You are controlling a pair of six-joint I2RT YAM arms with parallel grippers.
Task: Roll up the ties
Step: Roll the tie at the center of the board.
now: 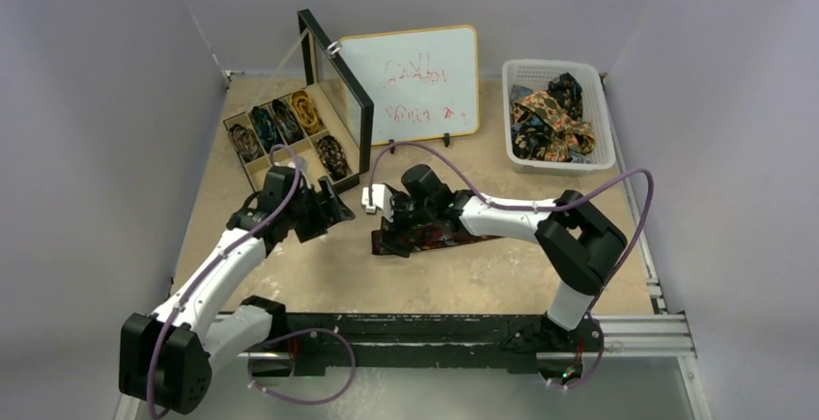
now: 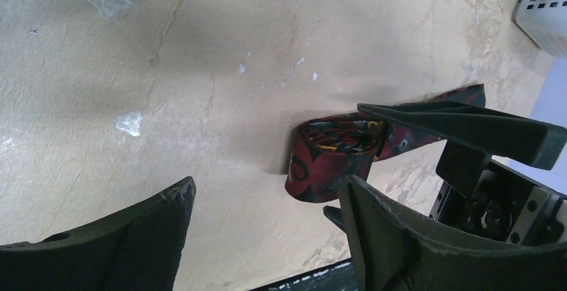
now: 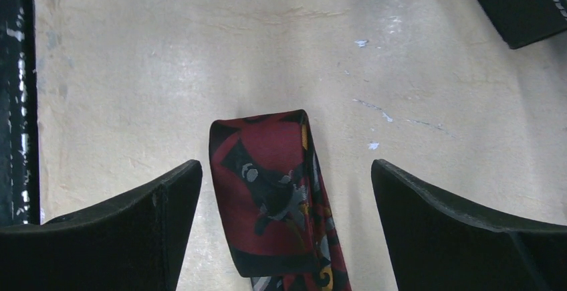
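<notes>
A dark maroon patterned tie (image 1: 454,238) lies on the table in the middle. Its left end is folded over into a loose, partly rolled coil (image 2: 332,156). My right gripper (image 1: 391,229) is open and straddles that folded end (image 3: 267,190) just above the table, one finger on each side, neither touching it. My left gripper (image 1: 326,212) is open and empty, just left of the coil; in its wrist view the gripper (image 2: 267,201) hovers over bare table with the coil beside its right finger. The right gripper's fingers (image 2: 468,127) show there over the tie.
A compartmented black box (image 1: 253,154) with its lid up holds several rolled ties at the back left. A white basket (image 1: 607,121) of loose ties stands at the back right. A whiteboard (image 1: 415,82) stands at the back. A black rail (image 1: 435,328) runs along the near edge.
</notes>
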